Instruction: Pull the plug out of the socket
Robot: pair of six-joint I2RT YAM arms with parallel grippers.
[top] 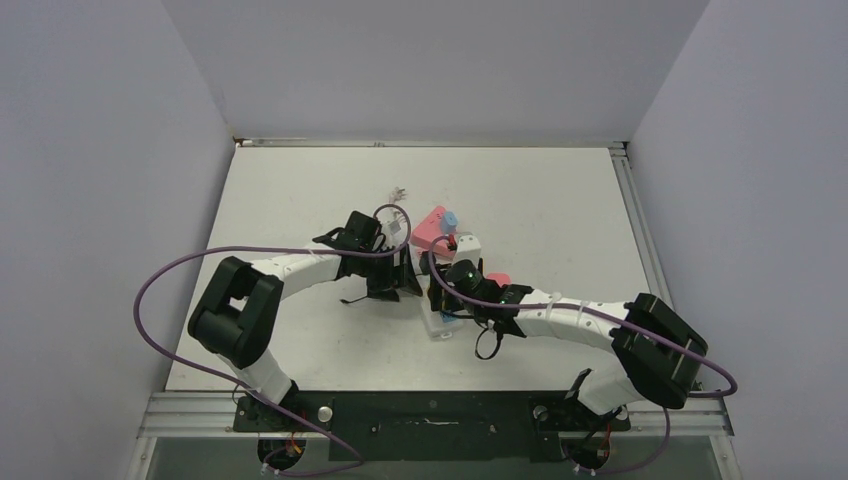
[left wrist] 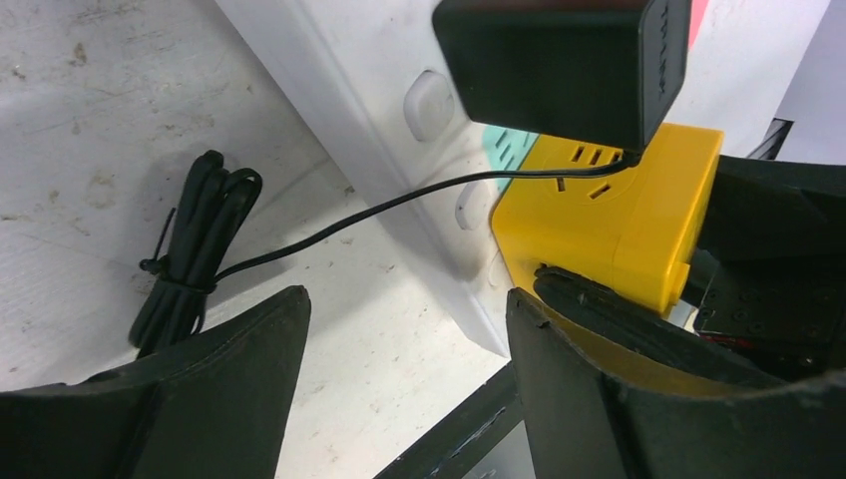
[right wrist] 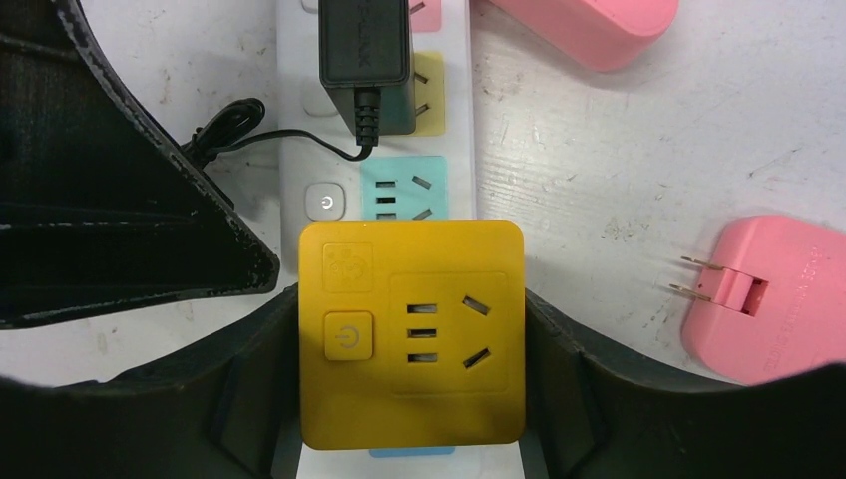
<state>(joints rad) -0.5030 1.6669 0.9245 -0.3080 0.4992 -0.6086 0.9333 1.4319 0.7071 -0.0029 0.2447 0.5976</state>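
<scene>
A yellow cube plug (right wrist: 411, 384) with its own outlets and a power button sits over the outlet between the teal and blue ones of the white socket strip (right wrist: 294, 190). My right gripper (right wrist: 411, 309) is shut on the yellow plug, one finger on each side. I cannot tell whether its pins are still in. In the left wrist view the yellow plug (left wrist: 609, 210) is just beyond my right finger. My left gripper (left wrist: 404, 299) is open and empty, low over the table beside the strip's long edge (left wrist: 329, 60). In the top view both grippers (top: 405, 280) (top: 448, 290) meet at the strip (top: 440, 322).
A black adapter (right wrist: 364, 40) is plugged into the strip's yellow outlet; its thin cord runs to a tied bundle (left wrist: 190, 249) on the table left of the strip. The teal outlet (right wrist: 404, 185) is free. Two loose pink plugs (right wrist: 773, 299) (right wrist: 589, 25) lie right of the strip.
</scene>
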